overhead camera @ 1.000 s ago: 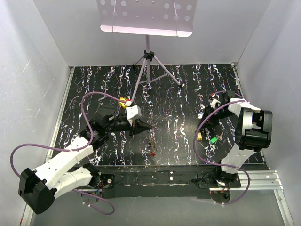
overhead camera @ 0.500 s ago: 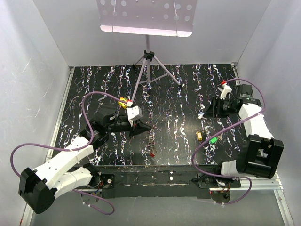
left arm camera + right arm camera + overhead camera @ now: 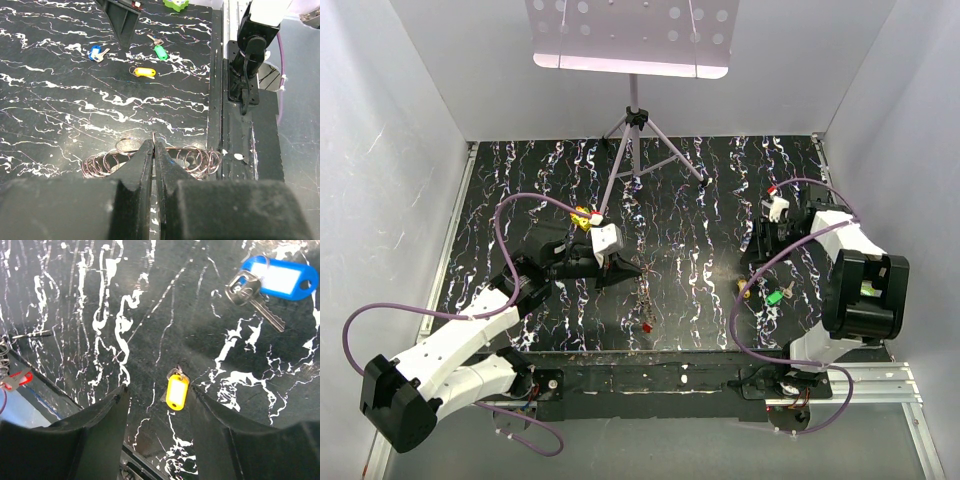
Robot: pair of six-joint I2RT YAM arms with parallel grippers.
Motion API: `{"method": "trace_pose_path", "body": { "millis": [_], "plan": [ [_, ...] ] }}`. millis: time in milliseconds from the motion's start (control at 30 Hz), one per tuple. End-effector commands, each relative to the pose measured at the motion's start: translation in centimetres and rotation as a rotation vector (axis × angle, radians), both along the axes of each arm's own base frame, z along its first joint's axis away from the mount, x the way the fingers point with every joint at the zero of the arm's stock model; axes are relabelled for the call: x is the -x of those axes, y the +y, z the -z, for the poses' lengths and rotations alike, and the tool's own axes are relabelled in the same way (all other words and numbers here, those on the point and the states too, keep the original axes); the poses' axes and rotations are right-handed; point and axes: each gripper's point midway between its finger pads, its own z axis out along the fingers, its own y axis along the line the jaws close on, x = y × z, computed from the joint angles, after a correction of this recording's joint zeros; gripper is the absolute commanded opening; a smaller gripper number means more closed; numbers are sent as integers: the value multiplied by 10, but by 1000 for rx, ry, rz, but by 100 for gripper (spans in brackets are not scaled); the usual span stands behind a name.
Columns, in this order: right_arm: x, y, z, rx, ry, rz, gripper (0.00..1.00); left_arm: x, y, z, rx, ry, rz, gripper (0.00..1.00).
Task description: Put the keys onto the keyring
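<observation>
Keyring (image 3: 196,157) pinched in closed left hand (image 3: 154,145); right hand (image 3: 159,390) (fingers apart) above yellow-tagged key (image 3: 176,391).

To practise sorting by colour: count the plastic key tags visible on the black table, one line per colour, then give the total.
blue key tag: 1
yellow key tag: 1
green key tag: 1
Total: 3

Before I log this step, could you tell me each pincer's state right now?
Left pincer: closed on the keyring.
Right pincer: open, empty, over yellow-tagged key.
</observation>
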Motion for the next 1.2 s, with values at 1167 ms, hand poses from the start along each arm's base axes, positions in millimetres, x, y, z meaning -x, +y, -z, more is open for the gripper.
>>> {"method": "trace_pose_path", "body": {
  "millis": [1167],
  "plan": [
    [12,5,51,57,287,-11,27,-2,-1,-28,45,-66,9,0]
  ]
}}
